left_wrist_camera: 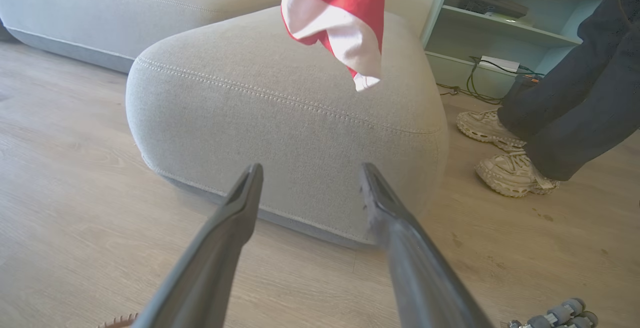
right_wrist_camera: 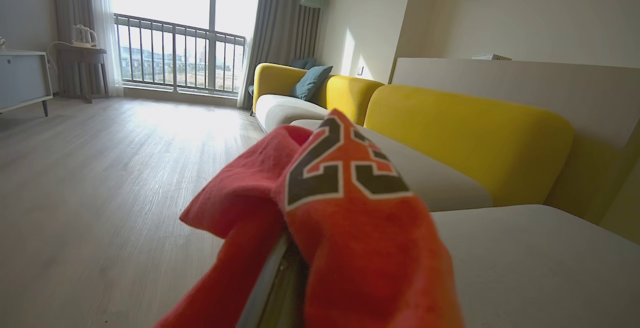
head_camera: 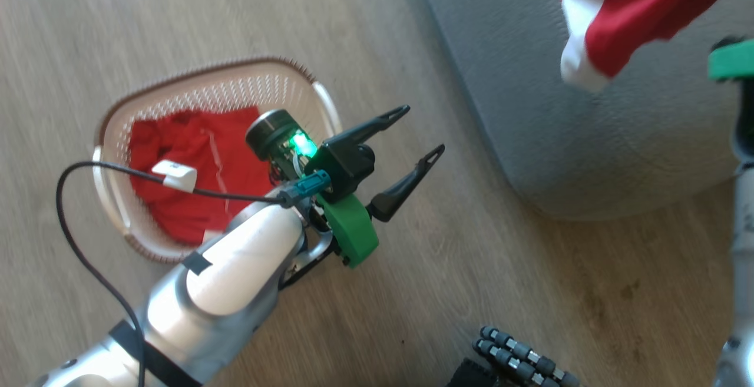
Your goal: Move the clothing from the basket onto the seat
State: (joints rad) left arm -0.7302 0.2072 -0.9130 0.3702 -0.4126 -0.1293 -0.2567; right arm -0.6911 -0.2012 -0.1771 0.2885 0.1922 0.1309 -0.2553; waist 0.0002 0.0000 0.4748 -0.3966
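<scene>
One red garment with dark numbers [right_wrist_camera: 345, 168] hangs from the right gripper [right_wrist_camera: 272, 288], which is pinched tight on the cloth. Its white-trimmed end dangles above the grey seat [head_camera: 559, 139]. The other red garment [head_camera: 177, 187] lies crumpled in the basket [head_camera: 206, 75], which sits on the wooden floor [head_camera: 471, 257] left of the seat, well apart from it. The left gripper [head_camera: 424, 128] hovers between basket and seat, spread wide and holding nothing. A person's shoes [left_wrist_camera: 510, 173] stand beside the seat.
</scene>
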